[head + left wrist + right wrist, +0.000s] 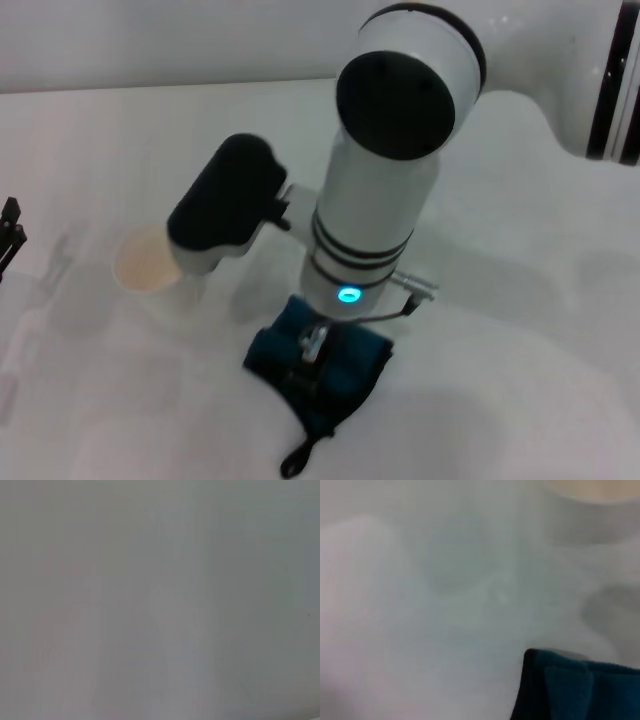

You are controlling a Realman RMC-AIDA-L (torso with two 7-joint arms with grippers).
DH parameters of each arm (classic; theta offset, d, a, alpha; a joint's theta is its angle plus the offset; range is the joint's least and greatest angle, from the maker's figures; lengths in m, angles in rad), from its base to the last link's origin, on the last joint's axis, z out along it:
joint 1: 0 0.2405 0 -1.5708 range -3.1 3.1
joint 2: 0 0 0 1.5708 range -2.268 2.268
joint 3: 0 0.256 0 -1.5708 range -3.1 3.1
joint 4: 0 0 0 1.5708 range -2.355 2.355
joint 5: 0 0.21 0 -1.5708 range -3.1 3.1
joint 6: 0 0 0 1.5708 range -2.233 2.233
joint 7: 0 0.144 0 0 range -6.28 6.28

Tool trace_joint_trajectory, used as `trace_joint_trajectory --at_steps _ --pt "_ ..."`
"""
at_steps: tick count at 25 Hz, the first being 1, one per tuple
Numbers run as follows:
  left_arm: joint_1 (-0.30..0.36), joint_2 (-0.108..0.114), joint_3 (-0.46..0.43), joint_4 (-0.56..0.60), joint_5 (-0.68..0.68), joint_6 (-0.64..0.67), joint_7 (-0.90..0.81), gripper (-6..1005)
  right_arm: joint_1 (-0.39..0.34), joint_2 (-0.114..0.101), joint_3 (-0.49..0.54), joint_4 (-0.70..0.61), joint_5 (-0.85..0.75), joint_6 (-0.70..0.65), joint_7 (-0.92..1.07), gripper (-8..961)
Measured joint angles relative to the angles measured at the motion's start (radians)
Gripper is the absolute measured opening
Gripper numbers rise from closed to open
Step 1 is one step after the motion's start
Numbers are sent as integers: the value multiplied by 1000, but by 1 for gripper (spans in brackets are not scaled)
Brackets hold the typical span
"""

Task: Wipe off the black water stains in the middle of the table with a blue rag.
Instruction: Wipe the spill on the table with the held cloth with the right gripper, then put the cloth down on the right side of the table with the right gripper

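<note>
Blue rag (pixel 320 365): lower centre of the head view, bunched on the white counter (pixel 520 400), black loop trailing toward the bottom edge. Right pincer (pixel 312 348): planted on the rag from above; finger spread cannot be told, though it appears to pin the cloth. Stain: not visible, possibly under the rag. Step judged: wiping underway; next, drag the cloth across the spot. Cup (pixel 148 260): centre left, beyond. Left pincer (pixel 10 235): left edge, parked.

Table (pixel 520 400): plain white, matte, faint grey smudges. Blue rag (pixel 345 370): teal-blue, black edging, black loop at near corner. Right arm (pixel 375 200): white shell, black end cap, black rings, glowing cyan-green light. Cup (pixel 148 260), left: pale, beige inside.
</note>
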Motion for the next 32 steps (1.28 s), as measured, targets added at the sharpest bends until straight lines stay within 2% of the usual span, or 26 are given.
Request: trace_joint_trajectory --at_steps 6,10,24,32 --pt "4 -1 0 0 0 2 0 876 -1 0 -5 -17 6 -4 -2 67" --pt "7 -1 0 0 -2 2 0 875 -13 0 31 2 -81 25 29 66" --pt "7 3 -7 -9 -7 2 0 876 -205 -10 416 -4 -504 248 -4 85" --pt "7 5 -9 -12 -10 -5 0 876 -311 -15 622 -55 -657 314 -84 99"
